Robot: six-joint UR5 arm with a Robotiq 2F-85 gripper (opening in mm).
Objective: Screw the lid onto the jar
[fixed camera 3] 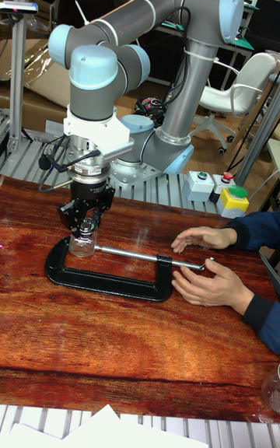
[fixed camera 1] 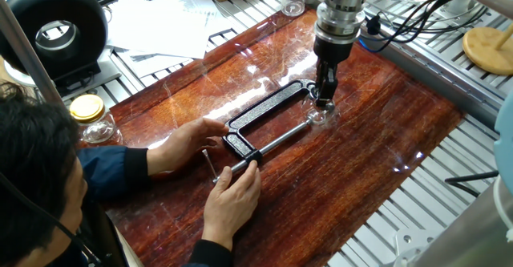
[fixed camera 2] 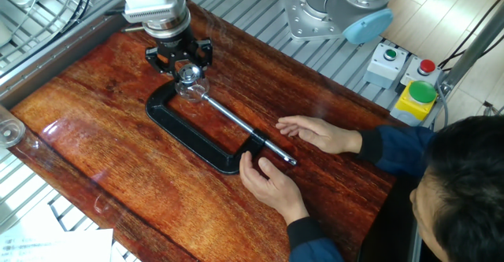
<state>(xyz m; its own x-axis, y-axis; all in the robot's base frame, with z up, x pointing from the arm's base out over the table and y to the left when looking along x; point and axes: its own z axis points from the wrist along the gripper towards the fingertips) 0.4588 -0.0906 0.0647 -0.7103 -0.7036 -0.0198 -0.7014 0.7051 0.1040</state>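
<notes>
1. The small squat clear glass jar (fixed camera 3: 82, 244) stands upright on the glossy reddish-brown wooden table (fixed camera 2: 102, 160), inside the mouth of the long black metal C-clamp (fixed camera 2: 193, 140), which lies flat on the wood.
2. The clamp's silver screw rod (fixed camera 3: 128, 254) reaches the jar's side from the handle end, so the jar sits between the rod tip and the clamp's curved end.
3. The small flat silvery round lid (fixed camera 2: 188, 72) sits on top of the jar, directly under the arm's tool.
4. The black two-finger gripper (fixed camera 2: 183, 64) of the grey-and-blue arm points straight down over the jar; its fingers (fixed camera 3: 69, 217) close narrowly on the lid from either side.
5. The seated person in a dark blue sleeve has one hand (fixed camera 1: 235, 195) at the clamp's screw handle and the other hand (fixed camera 1: 186, 139) held open and curved just beside the clamp frame.
6. A second clear glass jar with a yellow lid (fixed camera 1: 90, 116) stands on the wooden board, at its edge, well apart from the clamp, near the person's shoulder.
</notes>
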